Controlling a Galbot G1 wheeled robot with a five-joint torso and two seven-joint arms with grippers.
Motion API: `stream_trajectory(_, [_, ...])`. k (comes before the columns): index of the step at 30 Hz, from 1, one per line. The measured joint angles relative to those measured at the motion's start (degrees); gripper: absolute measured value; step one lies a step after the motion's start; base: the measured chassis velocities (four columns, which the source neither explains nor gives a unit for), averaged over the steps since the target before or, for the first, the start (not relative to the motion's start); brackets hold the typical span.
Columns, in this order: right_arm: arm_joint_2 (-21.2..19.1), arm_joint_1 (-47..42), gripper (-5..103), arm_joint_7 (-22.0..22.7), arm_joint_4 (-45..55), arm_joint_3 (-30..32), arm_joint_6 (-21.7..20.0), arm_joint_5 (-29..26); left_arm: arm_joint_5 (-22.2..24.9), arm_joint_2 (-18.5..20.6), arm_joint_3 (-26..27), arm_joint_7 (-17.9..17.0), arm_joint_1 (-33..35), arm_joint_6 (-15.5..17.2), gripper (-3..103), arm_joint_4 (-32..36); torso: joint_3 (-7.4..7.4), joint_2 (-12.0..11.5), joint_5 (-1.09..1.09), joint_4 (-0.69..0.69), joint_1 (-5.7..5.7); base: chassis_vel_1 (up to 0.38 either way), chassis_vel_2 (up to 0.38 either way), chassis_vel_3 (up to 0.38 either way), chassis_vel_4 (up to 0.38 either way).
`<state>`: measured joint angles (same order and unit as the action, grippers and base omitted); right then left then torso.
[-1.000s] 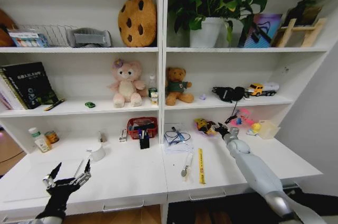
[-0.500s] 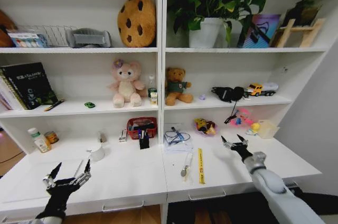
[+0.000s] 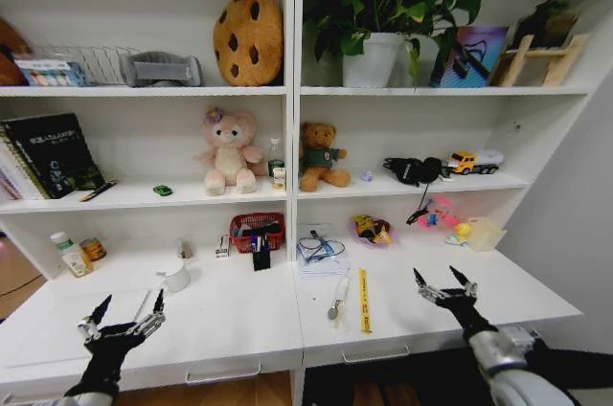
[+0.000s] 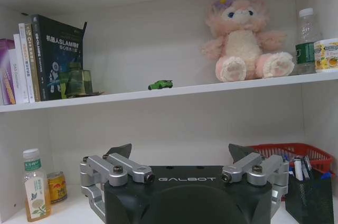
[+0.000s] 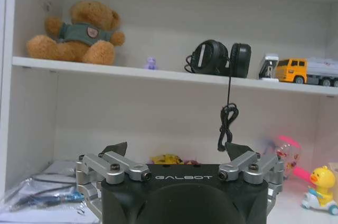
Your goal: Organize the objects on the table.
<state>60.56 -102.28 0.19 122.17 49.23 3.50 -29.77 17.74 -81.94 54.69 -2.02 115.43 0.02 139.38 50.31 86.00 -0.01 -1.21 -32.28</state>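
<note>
Pink plush (image 3: 230, 150), teddy (image 3: 319, 156) and headphones (image 3: 414, 169) sitting on the shelf beyond the claws; cookie cushion (image 3: 249, 36) and plant (image 3: 388, 4) standing higher up.

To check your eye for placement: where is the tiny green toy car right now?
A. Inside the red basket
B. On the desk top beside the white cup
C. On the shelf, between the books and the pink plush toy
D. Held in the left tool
C: the green toy car sits on the shelf between the books and the pink plush toy.

Tiny green toy car (image 3: 163, 191) (upright) on middle shelf; white table (image 3: 239, 315) below.
</note>
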Motion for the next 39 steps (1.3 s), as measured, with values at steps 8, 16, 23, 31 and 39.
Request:
stream_trajectory(8, [0.14, -0.20, 100, -2.47, 3.33, -0.40, -0.83, 0.24, 0.00, 0.00, 0.00, 0.00, 0.00, 0.00, 100, 0.00, 0.00, -0.01, 0.01, 0.00, -0.01, 0.000, 0.000, 0.000, 0.000])
stream_trajectory(16, [1.68, -2.64, 100, -4.77, 5.82, -2.48, -0.21, 1.96, 0.00, 0.00, 0.00, 0.00, 0.00, 0.00, 100, 0.00, 0.00, -0.01, 0.01, -0.02, -0.01, 0.000, 0.000, 0.000, 0.000])
stream_trajectory(23, [2.87, -1.57, 100, -1.30, 6.19, -6.68, -0.24, 5.20, 0.00, 0.00, 0.00, 0.00, 0.00, 0.00, 100, 0.00, 0.00, -0.01, 0.01, -0.02, -0.01, 0.000, 0.000, 0.000, 0.000])
stream_trajectory(31, [2.58, -0.55, 100, -0.37, 6.32, -7.45, -1.22, 5.44, 0.00, 0.00, 0.00, 0.00, 0.00, 0.00, 100, 0.00, 0.01, -0.01, 0.01, -0.01, -0.01, 0.000, 0.000, 0.000, 0.000])
stream_trajectory(39, [2.55, -0.51, 100, -0.37, 6.29, -7.45, -1.26, 5.41, 0.00, 0.00, 0.00, 0.00, 0.00, 0.00, 100, 0.00, 0.01, -0.01, 0.01, -0.01, -0.01, 0.000, 0.000, 0.000, 0.000])
